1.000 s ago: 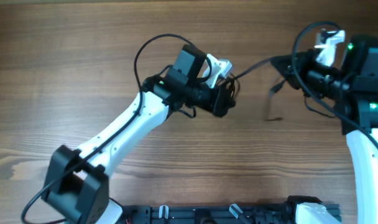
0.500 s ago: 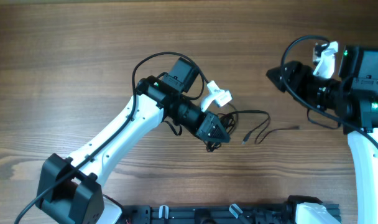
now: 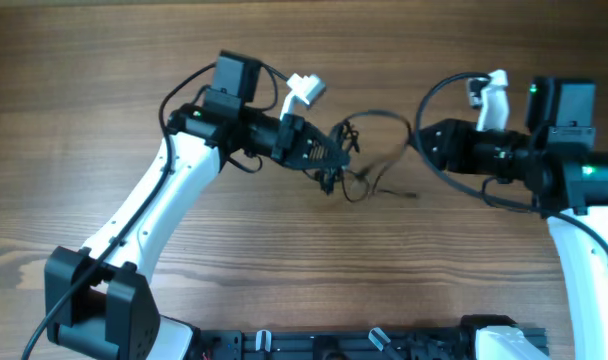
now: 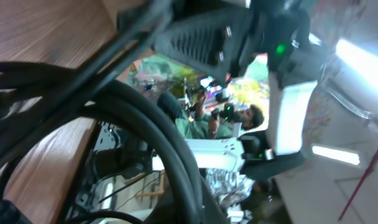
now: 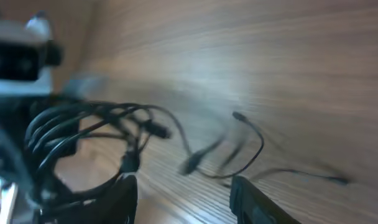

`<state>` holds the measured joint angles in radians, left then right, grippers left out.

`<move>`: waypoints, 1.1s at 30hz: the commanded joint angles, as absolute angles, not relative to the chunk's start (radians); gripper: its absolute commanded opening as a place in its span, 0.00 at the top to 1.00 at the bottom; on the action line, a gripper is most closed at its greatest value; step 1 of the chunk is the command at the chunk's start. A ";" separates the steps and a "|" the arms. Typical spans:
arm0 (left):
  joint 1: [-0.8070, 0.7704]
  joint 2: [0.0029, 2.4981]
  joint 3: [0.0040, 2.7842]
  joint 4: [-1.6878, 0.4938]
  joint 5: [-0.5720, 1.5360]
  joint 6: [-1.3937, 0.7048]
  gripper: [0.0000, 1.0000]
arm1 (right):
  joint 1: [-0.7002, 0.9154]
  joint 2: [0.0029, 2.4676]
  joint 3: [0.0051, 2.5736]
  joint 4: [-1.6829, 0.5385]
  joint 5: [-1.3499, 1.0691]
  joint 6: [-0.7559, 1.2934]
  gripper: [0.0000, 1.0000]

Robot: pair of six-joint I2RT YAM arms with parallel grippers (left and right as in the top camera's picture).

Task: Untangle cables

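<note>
left arm (image 3: 154, 210): runs from lower left of the overhead frame up to upper centre
left gripper (image 3: 329, 158): clenched on the coiled part of the cables (image 3: 344, 135), just left of centre
cables: one loop arcs up and right toward the right gripper (image 3: 424, 147); loose wavy strands hang above the table (image 3: 104, 80) at centre
right gripper: right of centre, jaws apart, grasping nothing; can't tell if the loop touches it
right wrist view: blurred, fingers (image 5: 254, 202) at bottom edge, strands beyond them

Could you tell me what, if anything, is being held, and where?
The left gripper holds the cables by their bundled loops; the right gripper holds nothing.
</note>
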<state>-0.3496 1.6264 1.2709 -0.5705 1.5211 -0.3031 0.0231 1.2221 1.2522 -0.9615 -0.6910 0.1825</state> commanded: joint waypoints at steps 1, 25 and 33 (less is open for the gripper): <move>-0.342 1.608 1.276 -0.520 1.574 -0.441 0.96 | 0.098 1.247 1.260 -0.905 -0.758 0.191 0.51; -0.329 1.608 1.276 -0.427 1.577 -0.763 0.96 | 0.296 1.498 1.249 -0.606 -0.857 0.354 0.49; -0.314 1.608 1.276 -0.303 1.390 -0.689 0.96 | 0.146 1.497 1.249 -0.609 -0.952 0.375 0.44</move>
<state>-0.3286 1.6253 1.2709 -0.3050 1.5196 -0.7349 0.2035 1.4887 1.2499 -0.5827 -0.9108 0.3550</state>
